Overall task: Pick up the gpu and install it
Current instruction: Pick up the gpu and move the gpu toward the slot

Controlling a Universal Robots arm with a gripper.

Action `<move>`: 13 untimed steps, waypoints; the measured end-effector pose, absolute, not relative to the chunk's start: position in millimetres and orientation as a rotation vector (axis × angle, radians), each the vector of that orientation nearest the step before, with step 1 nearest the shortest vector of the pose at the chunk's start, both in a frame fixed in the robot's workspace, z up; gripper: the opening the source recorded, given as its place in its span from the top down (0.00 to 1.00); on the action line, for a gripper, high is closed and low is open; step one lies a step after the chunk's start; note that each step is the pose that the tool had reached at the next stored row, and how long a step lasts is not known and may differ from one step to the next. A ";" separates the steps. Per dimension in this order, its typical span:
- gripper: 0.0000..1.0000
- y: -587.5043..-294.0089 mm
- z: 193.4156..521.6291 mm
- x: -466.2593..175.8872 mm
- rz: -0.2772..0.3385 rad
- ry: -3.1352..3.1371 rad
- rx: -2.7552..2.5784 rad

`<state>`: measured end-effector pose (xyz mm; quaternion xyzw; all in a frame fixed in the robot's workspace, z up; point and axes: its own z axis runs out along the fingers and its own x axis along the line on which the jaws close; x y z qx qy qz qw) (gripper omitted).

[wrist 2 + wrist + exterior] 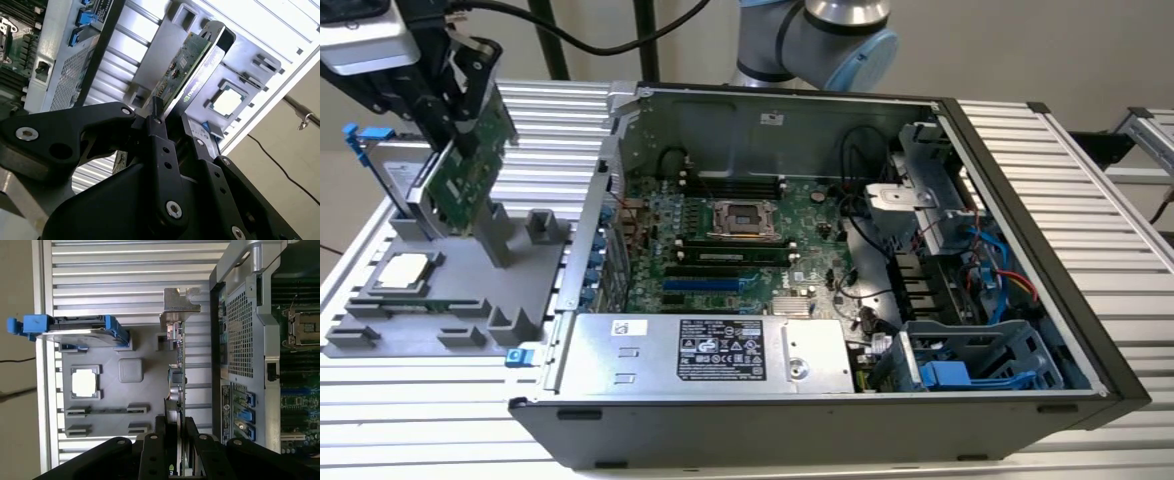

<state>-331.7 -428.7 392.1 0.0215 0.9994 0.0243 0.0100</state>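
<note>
Black claw (451,100) clenched on thin flat gpu card (460,175), green circuit-board back, silver end bracket.
Held upright over grey plastic parts tray (454,300), beside open dark computer case (787,440), near square silver chip (403,270).

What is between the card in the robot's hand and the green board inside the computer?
The case's metal side wall stands between the gpu in the hand and the motherboard.

power-supply label (727,350) — print too small, unreadable
</note>
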 end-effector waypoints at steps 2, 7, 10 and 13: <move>1.00 -428.7 392.9 -331.7 0.076 3.120 0.067; 1.00 -428.7 395.4 -331.6 0.076 3.120 0.067; 1.00 -428.7 396.7 -331.7 0.076 3.120 0.067; 1.00 -428.7 398.0 -331.7 0.076 3.120 0.067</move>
